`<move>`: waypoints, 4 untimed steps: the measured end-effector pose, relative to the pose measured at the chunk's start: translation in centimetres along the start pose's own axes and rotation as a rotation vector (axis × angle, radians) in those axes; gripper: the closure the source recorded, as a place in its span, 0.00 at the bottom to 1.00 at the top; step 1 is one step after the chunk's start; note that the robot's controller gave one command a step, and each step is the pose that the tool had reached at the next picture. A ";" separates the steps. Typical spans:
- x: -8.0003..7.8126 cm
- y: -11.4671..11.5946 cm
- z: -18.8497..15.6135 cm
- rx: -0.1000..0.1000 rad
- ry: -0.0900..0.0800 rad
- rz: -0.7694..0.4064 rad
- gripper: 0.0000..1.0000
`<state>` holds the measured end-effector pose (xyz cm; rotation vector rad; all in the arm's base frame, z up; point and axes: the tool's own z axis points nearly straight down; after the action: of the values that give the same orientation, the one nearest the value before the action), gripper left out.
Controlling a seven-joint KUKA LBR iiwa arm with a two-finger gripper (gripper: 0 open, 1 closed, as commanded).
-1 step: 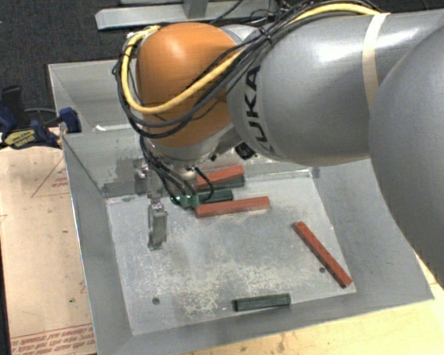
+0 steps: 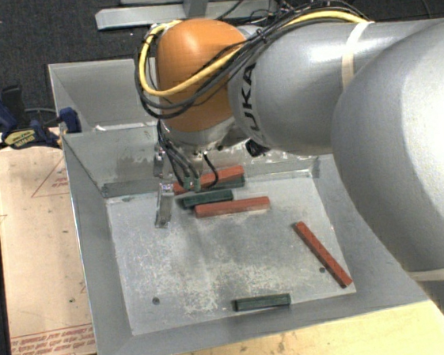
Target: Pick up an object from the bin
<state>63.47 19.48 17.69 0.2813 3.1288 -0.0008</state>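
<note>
My gripper [image 2: 178, 204] hangs below the orange cover at the back left of the bin floor, open. Its grey left finger [image 2: 164, 205] reaches down to the bare floor. Its dark right finger [image 2: 188, 176] stands at the left ends of a small stack of bars. That stack has a red bar [image 2: 220, 176] and a dark green bar [image 2: 231, 183] at the back. A shorter dark green bar [image 2: 208, 198] and a red bar [image 2: 232, 206] lie just in front. I see the left end of the back red bar between the fingers.
A long red bar [image 2: 322, 253] lies diagonally at the right of the floor. A dark green bar [image 2: 262, 303] rests near the front wall. The big grey arm covers the bin's right side and back right corner.
</note>
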 end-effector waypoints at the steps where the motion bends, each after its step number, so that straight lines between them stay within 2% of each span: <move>1: -1.1 -5.3 3.0 0.001 0.001 0.100 0.00; 2: -3.1 -9.1 9.3 -0.002 -0.004 0.063 0.00; 3: -2.4 -12.0 10.0 -0.010 -0.018 0.102 0.00; 4: -2.2 -11.9 10.2 -0.007 -0.010 0.101 1.00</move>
<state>63.54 7.34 7.47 0.4367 3.1006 0.0088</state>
